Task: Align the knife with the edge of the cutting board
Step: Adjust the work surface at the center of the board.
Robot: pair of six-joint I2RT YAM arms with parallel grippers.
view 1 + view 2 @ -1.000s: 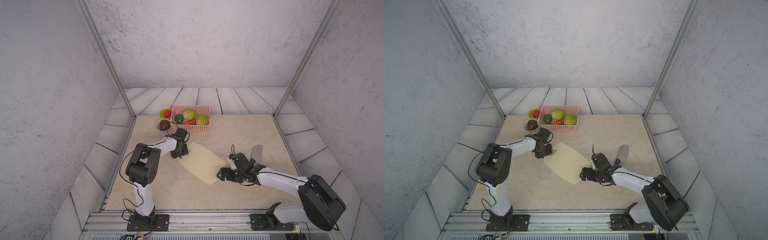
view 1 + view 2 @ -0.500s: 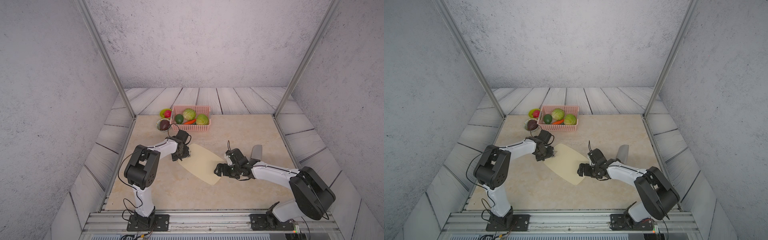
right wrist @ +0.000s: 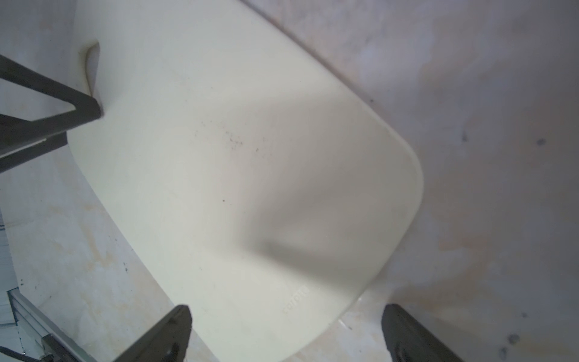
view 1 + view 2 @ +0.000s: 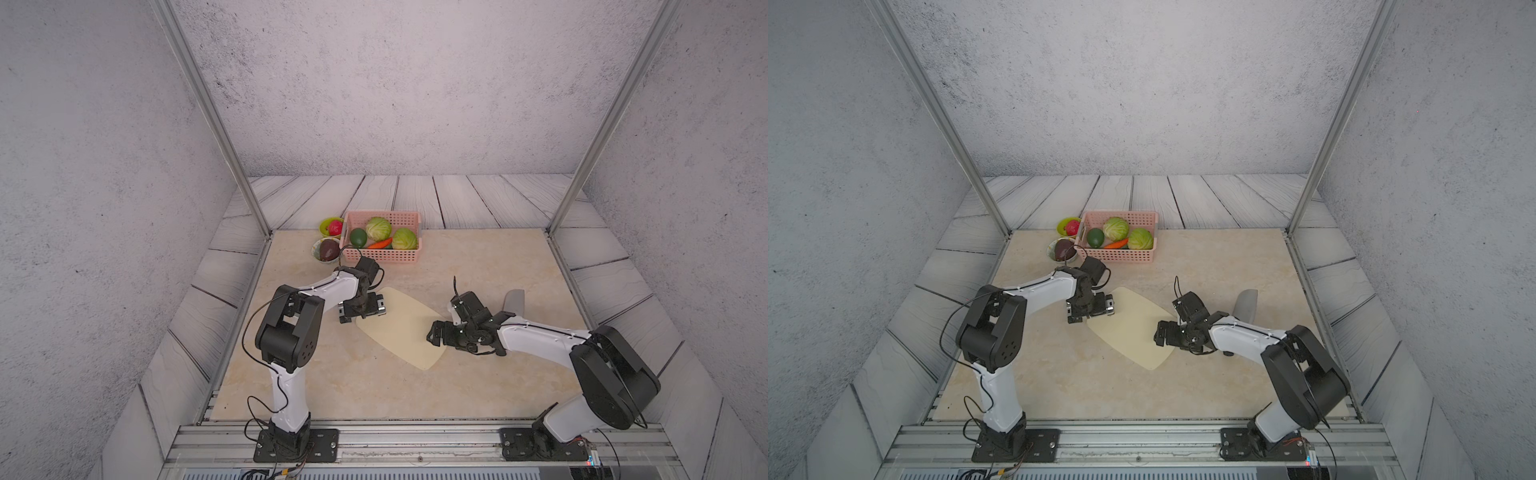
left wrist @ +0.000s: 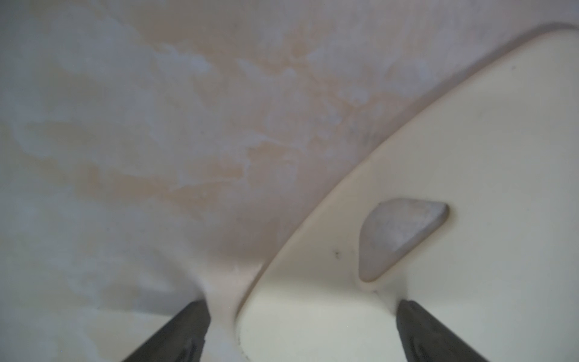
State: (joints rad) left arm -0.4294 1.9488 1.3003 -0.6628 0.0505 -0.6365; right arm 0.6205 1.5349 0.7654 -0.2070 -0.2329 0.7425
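Observation:
The cream cutting board [image 4: 399, 328] [image 4: 1133, 328] lies slantwise on the beige tabletop. My left gripper [image 4: 360, 309] [image 4: 1090, 309] is open over its far left corner. In the left wrist view the open jaws [image 5: 302, 305] straddle that rounded corner, beside the board's triangular hole [image 5: 398, 235]. My right gripper [image 4: 436, 332] [image 4: 1163, 332] is open at the board's near right end, which lies between its fingers [image 3: 286, 313]. The knife's grey blade [image 4: 514, 301] [image 4: 1246, 305] shows behind the right arm, apart from the board; the arm hides its handle.
A pink basket [image 4: 382, 259] holding cabbages, an avocado and a carrot stands at the back left. Two small bowls [image 4: 326, 249] with fruit sit beside it. Metal frame posts [image 4: 257, 216] rise at the table's back corners.
My left gripper has gone from half open to wide open at the board's far corner. The right gripper, open throughout, has shifted slightly left and farther back along the board's end.

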